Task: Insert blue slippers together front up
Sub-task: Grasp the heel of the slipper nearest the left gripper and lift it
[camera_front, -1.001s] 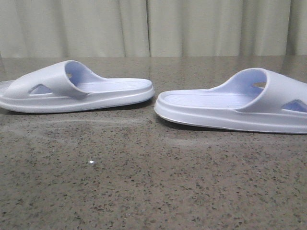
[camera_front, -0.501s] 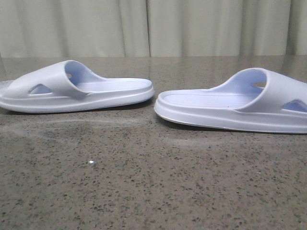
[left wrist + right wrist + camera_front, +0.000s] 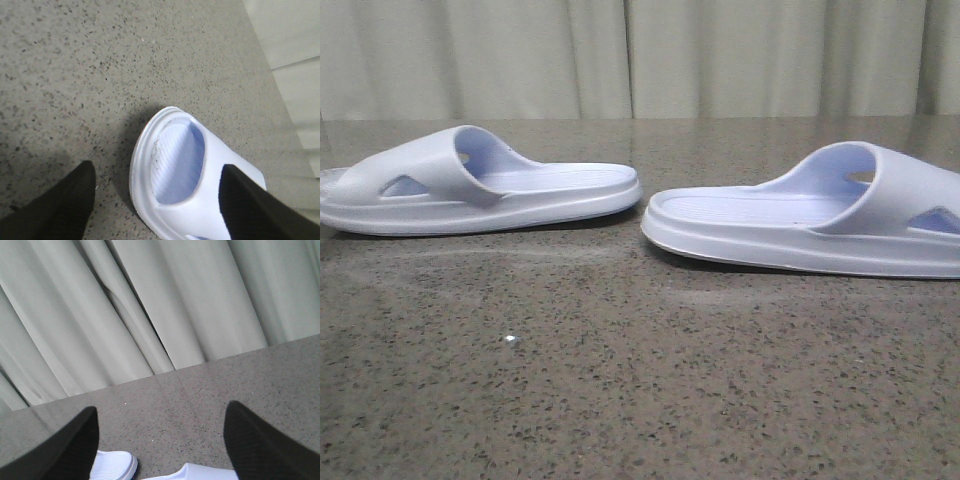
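Here, two blue slippers (image 3: 485, 185) (image 3: 820, 215) flat on desk (image 3: 620, 380), heels nearly touching; left hand (image 3: 155, 207) spread above one slipper, right hand (image 3: 160, 450) spread too.

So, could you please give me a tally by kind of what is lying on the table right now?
Pale blue slippers: 2, the left slipper and the right slipper, lying apart on the speckled table.
Total: 2.

Front view: left slipper (image 3: 480, 190) toe cut off at frame edge; right slipper (image 3: 810, 215) toe likewise cut. Neither gripper appears there. Left gripper (image 3: 155, 210) — one fingertip covers part of the strap beneath it; slipper's toe end out of frame.
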Controlling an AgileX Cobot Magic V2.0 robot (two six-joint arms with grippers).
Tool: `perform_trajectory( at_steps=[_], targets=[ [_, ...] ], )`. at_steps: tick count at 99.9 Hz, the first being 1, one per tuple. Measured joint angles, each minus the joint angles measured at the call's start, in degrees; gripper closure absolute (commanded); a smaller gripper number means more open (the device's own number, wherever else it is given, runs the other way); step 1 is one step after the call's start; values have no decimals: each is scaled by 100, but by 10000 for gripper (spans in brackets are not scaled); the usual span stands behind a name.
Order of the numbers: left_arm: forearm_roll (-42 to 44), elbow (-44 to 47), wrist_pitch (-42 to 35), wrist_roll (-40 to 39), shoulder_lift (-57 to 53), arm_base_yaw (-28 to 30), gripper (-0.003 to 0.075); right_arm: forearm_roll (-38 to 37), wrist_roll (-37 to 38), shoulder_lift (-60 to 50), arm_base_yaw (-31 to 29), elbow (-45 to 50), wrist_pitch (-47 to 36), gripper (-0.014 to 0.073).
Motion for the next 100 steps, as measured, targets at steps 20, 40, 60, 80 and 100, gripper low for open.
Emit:
perform_trajectory(
  at_steps=[20,40,60,80,100],
  targets=[
    [0,-210,69,43,430,0,310,0,0,0,0,0,-100,135],
    [0,-389,139,109,744,0,318,0,0,0,0,0,-150,135],
    [0,-581,179,168,1023,0,318,0,0,0,0,0,-285,135],
    [0,-816,347,193,1355,0,318,0,0,44,0,0,-370,135],
    [0,-1001,505,205,1609,0,318,-32,0,46,0,0,-411,135]
  ],
)
